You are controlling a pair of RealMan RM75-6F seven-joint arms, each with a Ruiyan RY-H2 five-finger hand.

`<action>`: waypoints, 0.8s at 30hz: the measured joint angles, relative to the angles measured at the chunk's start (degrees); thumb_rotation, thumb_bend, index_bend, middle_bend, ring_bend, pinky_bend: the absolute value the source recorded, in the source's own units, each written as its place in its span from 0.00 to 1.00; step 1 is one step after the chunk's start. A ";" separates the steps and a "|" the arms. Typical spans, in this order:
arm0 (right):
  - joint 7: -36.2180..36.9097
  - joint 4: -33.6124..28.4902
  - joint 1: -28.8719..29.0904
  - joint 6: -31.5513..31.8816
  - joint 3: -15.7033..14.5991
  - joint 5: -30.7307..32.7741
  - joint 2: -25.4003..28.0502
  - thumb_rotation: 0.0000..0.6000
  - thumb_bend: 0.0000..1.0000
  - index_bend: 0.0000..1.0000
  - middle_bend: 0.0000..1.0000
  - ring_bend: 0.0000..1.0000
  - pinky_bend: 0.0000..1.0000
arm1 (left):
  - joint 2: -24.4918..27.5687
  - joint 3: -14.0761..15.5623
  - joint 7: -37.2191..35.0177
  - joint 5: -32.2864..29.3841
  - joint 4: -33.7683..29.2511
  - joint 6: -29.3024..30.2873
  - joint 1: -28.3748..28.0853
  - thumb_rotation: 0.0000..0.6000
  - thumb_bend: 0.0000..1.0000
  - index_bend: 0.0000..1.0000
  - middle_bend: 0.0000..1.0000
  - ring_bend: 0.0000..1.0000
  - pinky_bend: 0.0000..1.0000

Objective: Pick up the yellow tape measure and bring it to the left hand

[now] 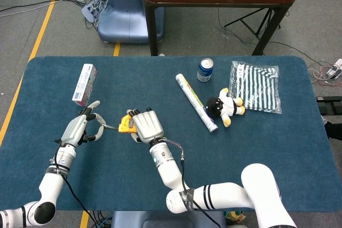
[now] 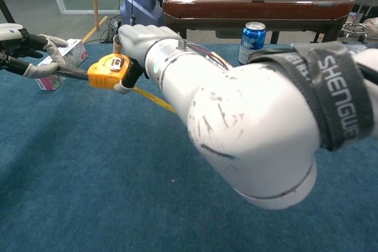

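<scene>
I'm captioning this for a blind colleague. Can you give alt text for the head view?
The right hand holds a yellow tape measure just beside the left hand on a blue table. Farther back lie a box, can, tube, plush toy and striped bag.

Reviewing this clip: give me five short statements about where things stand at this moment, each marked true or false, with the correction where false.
1. The right robot hand holds the yellow tape measure. True.
2. The tape measure lies flat on the table, untouched. False: it is held up off the cloth in the chest view.
3. The left robot hand pinches the dark strip pulled out of the tape measure. True.
4. The blue can lies on its side. False: it stands upright.
5. The plush toy sits beside the pink box. False: it lies by the rolled tube, far from the box.
</scene>
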 measured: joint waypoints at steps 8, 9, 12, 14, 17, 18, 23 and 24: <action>0.14 0.40 -0.05 -0.28 -0.03 0.51 0.19 1.00 0.65 0.65 0.63 0.53 0.28 | 0.35 0.13 -0.51 -0.46 0.06 -0.65 -0.02 1.00 0.57 0.57 0.10 0.00 0.00; 0.12 0.39 -0.05 -0.32 0.01 0.66 0.24 1.00 0.65 0.65 0.63 0.53 0.28 | 0.49 0.15 -0.61 -0.51 0.03 -0.79 -0.02 1.00 0.57 0.57 0.10 0.00 0.00; -0.03 0.37 0.05 -0.30 0.08 0.76 0.38 1.00 0.65 0.65 0.63 0.53 0.28 | 0.52 0.27 -0.65 -0.53 0.10 -0.81 -0.01 1.00 0.58 0.58 0.10 0.00 0.00; -0.20 0.34 0.09 -0.29 0.05 0.85 0.47 1.00 0.65 0.65 0.63 0.53 0.28 | 0.45 0.27 -0.90 -0.52 0.18 -0.75 0.06 1.00 0.59 0.60 0.11 0.01 0.00; -0.48 0.28 0.12 -0.39 -0.14 1.08 0.71 1.00 0.65 0.65 0.63 0.53 0.28 | 0.33 0.26 -1.59 -0.48 0.42 -0.74 0.22 1.00 0.60 0.61 0.12 0.01 0.00; -0.59 0.21 0.10 -0.54 -0.24 1.22 0.86 1.00 0.65 0.65 0.63 0.53 0.28 | 0.30 0.23 -1.93 -0.45 0.50 -0.76 0.29 1.00 0.60 0.61 0.12 0.01 0.00; -1.07 -0.13 0.04 -0.91 -0.88 1.41 1.42 1.00 0.65 0.65 0.63 0.53 0.28 | 0.29 0.18 -3.30 0.33 0.68 -1.02 0.53 1.00 0.60 0.61 0.12 0.01 0.00; -1.22 -0.29 0.02 -1.03 -1.05 1.50 1.62 1.00 0.65 0.65 0.63 0.53 0.28 | 0.29 0.22 -3.52 0.71 0.72 -1.01 0.59 1.00 0.60 0.62 0.13 0.01 0.00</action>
